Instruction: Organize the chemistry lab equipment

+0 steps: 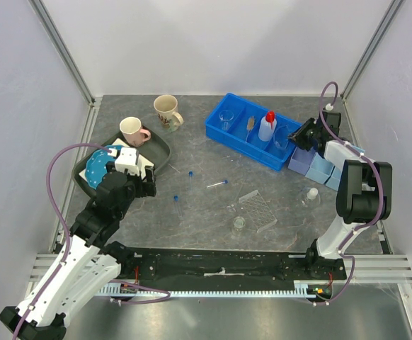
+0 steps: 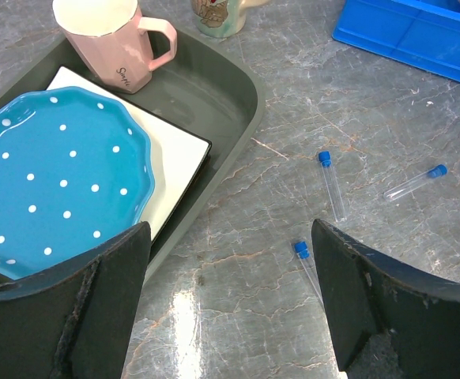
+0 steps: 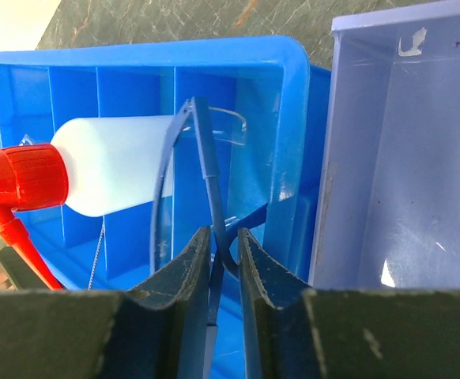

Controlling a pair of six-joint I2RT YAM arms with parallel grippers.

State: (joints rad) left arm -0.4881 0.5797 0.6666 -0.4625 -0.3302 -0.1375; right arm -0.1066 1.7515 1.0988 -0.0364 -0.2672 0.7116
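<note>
Goggles placement: right pincer (image 3: 224,249) grips or releases blue-framed goggles (image 3: 209,170) inside blue bin (image 3: 135,51). Left pincer (image 2: 230,230) gapes near blue-capped tubes (image 2: 332,185).

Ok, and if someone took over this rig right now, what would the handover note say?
Left claw: open, empty, over the table beside the tray, with the blue-capped tubes just ahead.
Right claw: at the blue bin, jaws nearly closed either side of the goggles arm. Cannot tell if it is gripping or letting go.
Done: beaker, brush and squeeze bottle are in the bin, goggles in its end compartment.
Left: three tubes, tube rack, second beaker and flask are loose on the table.
</note>
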